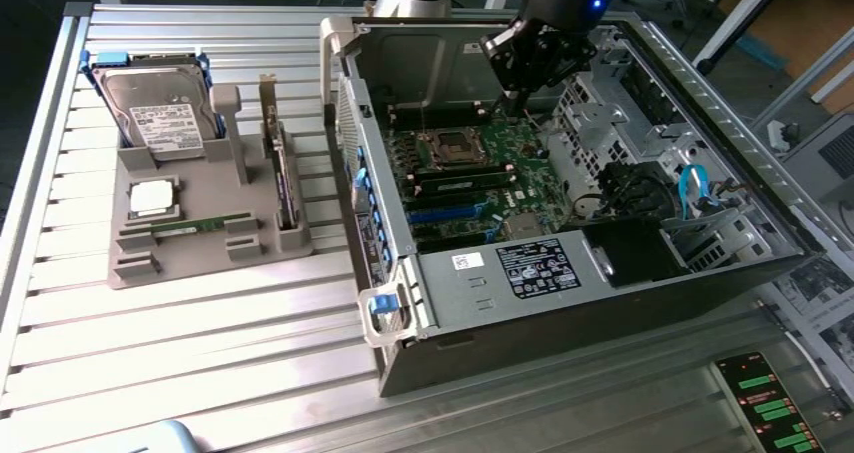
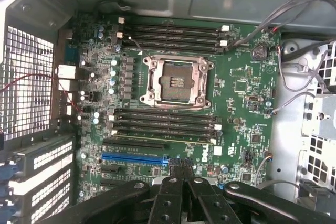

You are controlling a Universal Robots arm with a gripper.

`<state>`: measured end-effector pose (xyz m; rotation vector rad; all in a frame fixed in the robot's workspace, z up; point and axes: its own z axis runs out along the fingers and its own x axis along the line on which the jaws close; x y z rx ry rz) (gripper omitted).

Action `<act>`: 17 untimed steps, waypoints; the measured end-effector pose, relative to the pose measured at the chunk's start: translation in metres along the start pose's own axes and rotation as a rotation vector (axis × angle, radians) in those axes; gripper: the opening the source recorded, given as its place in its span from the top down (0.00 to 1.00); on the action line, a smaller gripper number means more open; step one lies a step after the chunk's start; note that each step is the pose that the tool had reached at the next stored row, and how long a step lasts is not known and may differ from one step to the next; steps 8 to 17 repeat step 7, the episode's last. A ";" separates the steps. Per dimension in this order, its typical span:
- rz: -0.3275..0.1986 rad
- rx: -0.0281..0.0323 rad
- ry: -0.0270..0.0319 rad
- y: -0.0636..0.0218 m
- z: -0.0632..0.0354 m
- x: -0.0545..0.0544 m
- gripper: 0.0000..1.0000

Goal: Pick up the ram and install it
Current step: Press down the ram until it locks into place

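I'm looking at the PC case [image 1: 561, 303] lying open on the slatted table [image 1: 200, 373], arm parked above it over the mobo [image 2: 241, 87]. Gripper [image 2: 182, 170] is hanging inside the case above the board, fingers pinched together, nothing between them as far as I can see. So I'd call this pre-pick: ram isn't in hand yet. The ram [image 1: 191, 225] sits in the grey parts holder [image 1: 200, 258] on the exterior view's left, well apart from the gripper, standing on its long edge in its slot near the holder's front. Same holder carries the hard drive [image 1: 156, 113] upright at the back, the silver cpu [image 1: 151, 198] in the middle pocket, and an expansion card [image 1: 282, 183] standing on edge along its right side. Inside the case: cpu socket [image 2: 176, 81] is empty, latch frame down, and the dimm slots [image 2: 165, 124] on both sides of it look unpopulated in the wrist view, though the exterior view shows a green strip near them that I can't resolve. My read: the pick calls for the arm to travel out of the case across to the holder, fingers opened wide enough to straddle the stick's thin edge, then a straight lift. Main risk imo is clipping the case wall on exit.
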<state>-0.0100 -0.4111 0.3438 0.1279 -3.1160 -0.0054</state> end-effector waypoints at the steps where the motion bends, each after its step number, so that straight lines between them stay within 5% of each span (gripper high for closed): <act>1: -0.002 0.0000 0.0000 0.0000 0.0000 0.000 0.90; 17: -0.003 0.0000 0.0000 0.0000 0.0000 0.000 0.90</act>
